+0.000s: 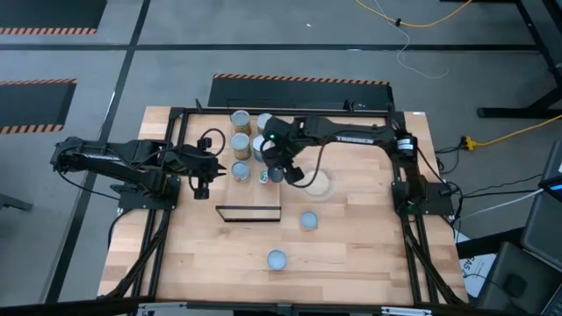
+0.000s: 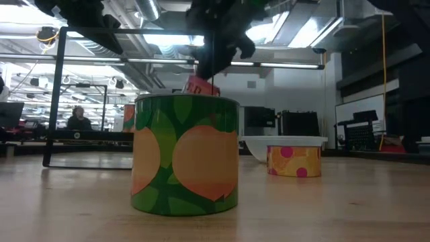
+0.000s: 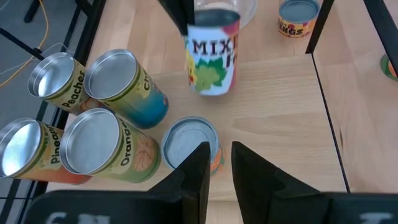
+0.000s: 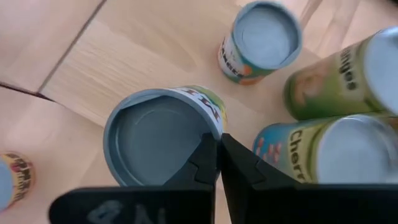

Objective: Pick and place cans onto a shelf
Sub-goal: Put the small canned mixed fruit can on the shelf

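Cans are clustering at the far end of the shelf [image 1: 250, 167], four tins [image 3: 93, 124] packed side by side, and now the right claw [image 4: 217, 146] is pinching the rim of the mixed-fruit can [image 3: 212, 56], fingers clamped tight on its lip. That can is hanging just above the board, beside the group and near the clear bowl [image 1: 320, 183]. Nearby, the left claw [image 3: 219, 163] is hovering half-parted over a blue-lidded can [image 3: 189, 144], gripping nothing. To land this one cleanly, I reckon the right arm needs to be lowering straight down, keeping the can upright and clear of its neighbours, letting go only once the base is flat. Two more cans [image 1: 308, 220] are waiting well apart on the counter [image 1: 351, 254].
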Tool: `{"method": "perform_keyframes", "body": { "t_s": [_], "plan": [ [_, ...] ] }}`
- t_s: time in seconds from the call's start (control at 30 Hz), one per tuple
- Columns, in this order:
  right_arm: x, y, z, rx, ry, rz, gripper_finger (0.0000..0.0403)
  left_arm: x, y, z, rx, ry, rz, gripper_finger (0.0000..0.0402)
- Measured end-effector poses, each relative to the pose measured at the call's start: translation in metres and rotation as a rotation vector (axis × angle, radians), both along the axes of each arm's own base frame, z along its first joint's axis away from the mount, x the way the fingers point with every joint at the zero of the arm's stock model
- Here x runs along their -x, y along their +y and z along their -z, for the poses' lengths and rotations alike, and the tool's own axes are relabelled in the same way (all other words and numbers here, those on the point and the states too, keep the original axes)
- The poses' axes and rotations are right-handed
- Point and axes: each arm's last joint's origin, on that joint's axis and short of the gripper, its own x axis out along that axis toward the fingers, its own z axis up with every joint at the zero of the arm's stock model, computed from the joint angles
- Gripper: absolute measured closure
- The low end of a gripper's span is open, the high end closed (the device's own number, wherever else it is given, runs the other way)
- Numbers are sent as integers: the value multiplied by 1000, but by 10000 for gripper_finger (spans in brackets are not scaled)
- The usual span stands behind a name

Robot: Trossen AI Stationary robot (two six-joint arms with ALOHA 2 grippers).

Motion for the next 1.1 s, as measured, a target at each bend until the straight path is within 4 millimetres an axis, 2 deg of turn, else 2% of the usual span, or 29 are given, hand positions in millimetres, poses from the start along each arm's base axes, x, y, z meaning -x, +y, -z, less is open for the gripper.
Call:
{"method": "perform_keyframes", "body": {
  "t_s": [0.2,0.63,1.1],
  "plan": [
    [-5,-7,16,-10,36,11,389,0,0,0,0,0,0,343],
    [-8,-8,17,-8,21,15,387,0,0,0,-1,1,1,343],
    [-9,-8,19,0,8,19,334,0,0,0,-1,1,0,343]
  ]
}}
